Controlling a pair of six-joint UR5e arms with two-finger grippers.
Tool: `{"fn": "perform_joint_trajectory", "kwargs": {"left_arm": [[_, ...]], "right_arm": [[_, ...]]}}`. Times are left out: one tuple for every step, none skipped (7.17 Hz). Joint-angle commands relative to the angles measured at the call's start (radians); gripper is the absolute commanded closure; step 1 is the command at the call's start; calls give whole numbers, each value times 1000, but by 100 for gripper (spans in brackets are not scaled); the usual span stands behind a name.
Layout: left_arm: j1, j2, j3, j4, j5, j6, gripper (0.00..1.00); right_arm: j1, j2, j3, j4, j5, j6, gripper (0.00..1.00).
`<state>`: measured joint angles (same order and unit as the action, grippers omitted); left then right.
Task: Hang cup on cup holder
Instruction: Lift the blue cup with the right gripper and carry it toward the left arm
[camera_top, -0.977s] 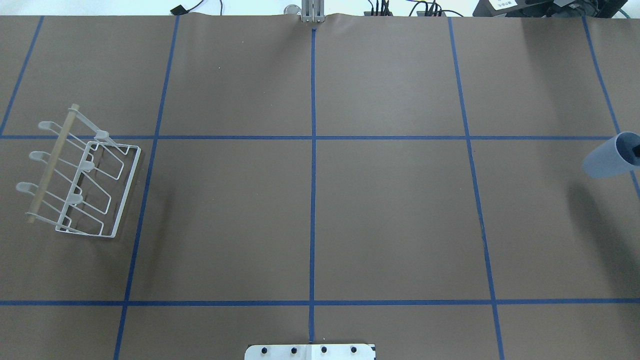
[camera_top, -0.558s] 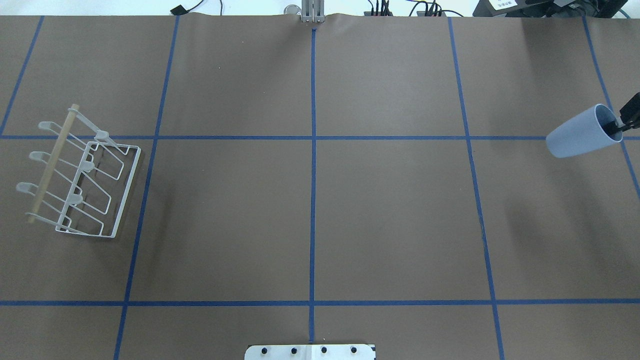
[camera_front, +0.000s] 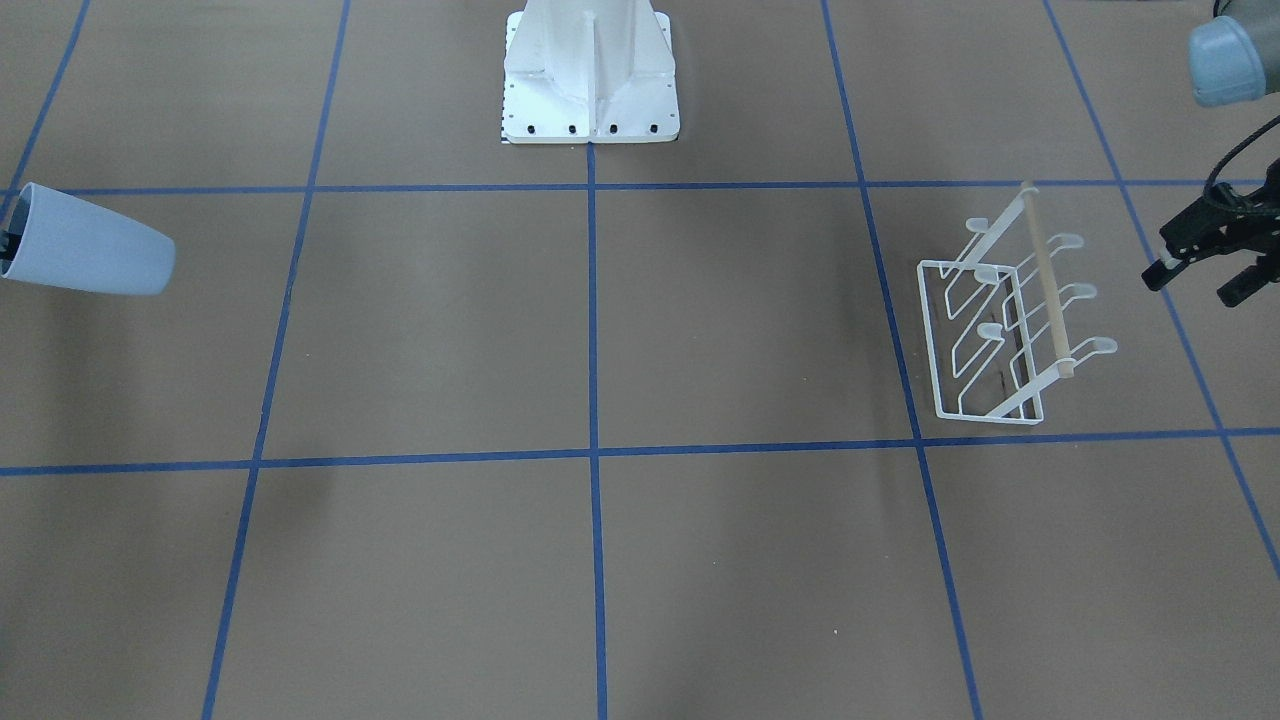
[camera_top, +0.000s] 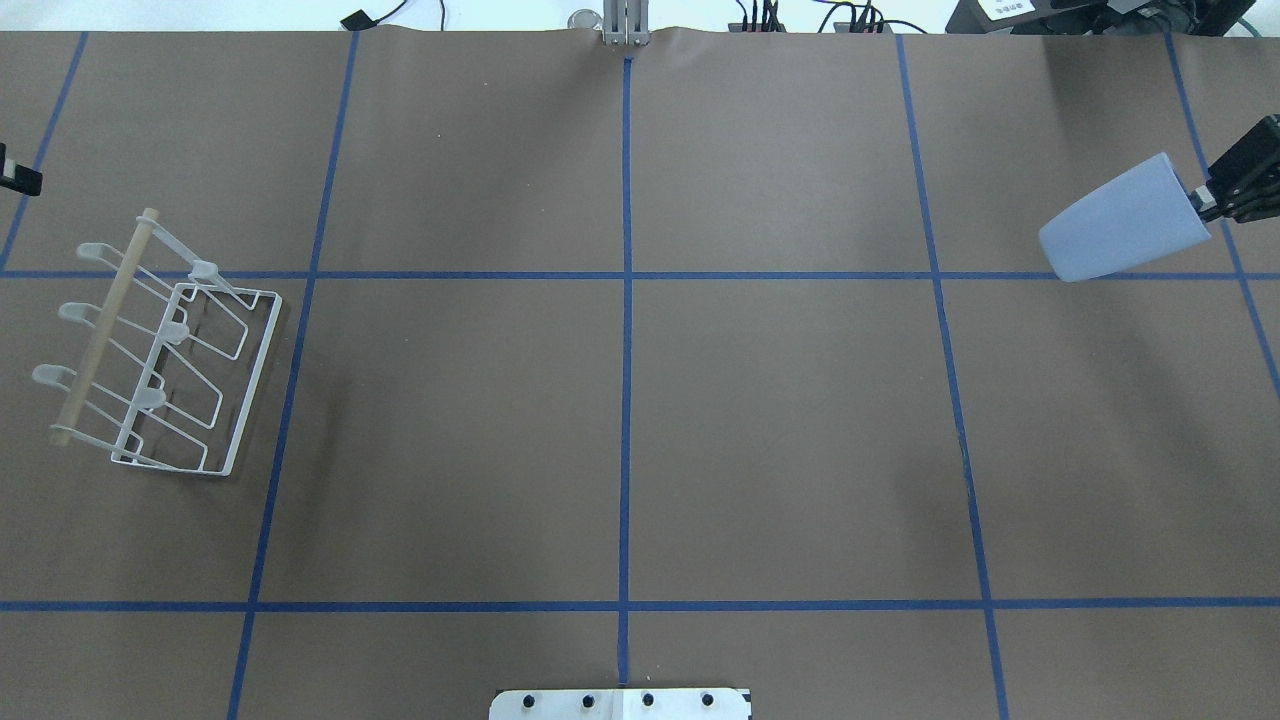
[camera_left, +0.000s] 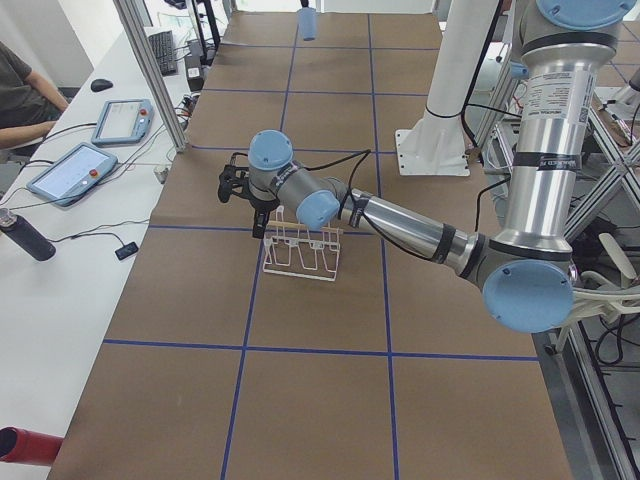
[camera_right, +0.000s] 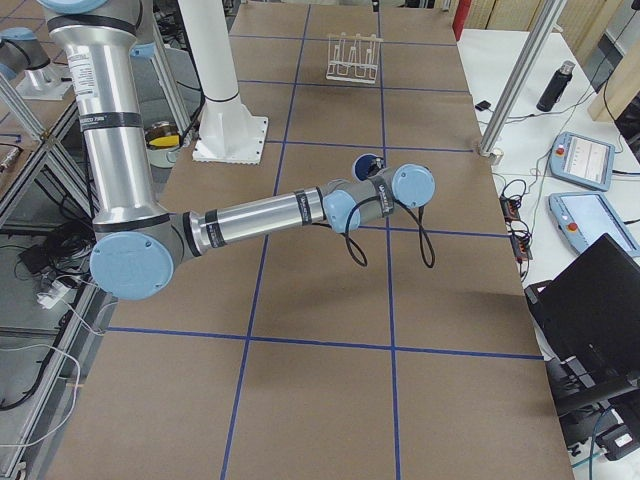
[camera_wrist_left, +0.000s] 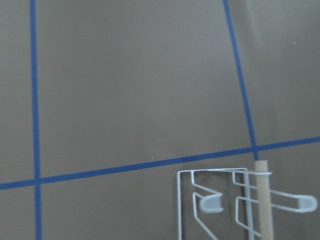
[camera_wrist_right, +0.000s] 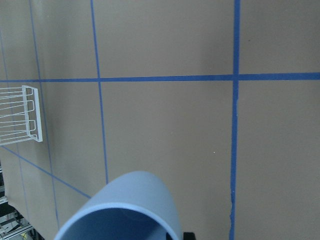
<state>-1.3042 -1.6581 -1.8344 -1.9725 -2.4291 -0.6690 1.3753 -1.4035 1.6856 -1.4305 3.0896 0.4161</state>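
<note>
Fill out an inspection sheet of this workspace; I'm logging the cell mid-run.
Surface: brown table cover with a blue tape grid, lying flat.
Job's things: cup held tilted off the table at the robot's right; cup holder standing at its left, prongs empty.
Clutter: nothing seen.
Grippers: right gripper shut on the cup's rim; left gripper open, empty, beside the cup holder.
Cables: black cable arcing to the left wrist.
Surroundings: side bench with tablets, bottle, seated person.

A robotics lab: teach pendant beside a tape-gridded table.
</note>
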Motion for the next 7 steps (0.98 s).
{"fn": "perform_joint_trajectory", "kwargs": {"left_arm": [[39,-53,7,-22,10,-44,2],[40,-63,12,-20,15,-44,2],[42,-71,23,-20,16,-44,2],[43,-72,24,-20,16,-44,2],[45,-80,30,-20,16,-44,2],[45,-83,33,-20,16,-44,2],[45,-86,33,-20,16,-44,2]], "right_arm": [[-33,134,-23,28,-152,-3,100],[-44,173,-23,33,-246,-3,100],[-67,201,-23,33,-341,3,100],[-73,224,-35,35,-333,65,100],[-82,242,-32,38,-274,172,100],[-85,241,-41,38,-159,237,100],[-88,230,-56,36,-40,237,100]]}}
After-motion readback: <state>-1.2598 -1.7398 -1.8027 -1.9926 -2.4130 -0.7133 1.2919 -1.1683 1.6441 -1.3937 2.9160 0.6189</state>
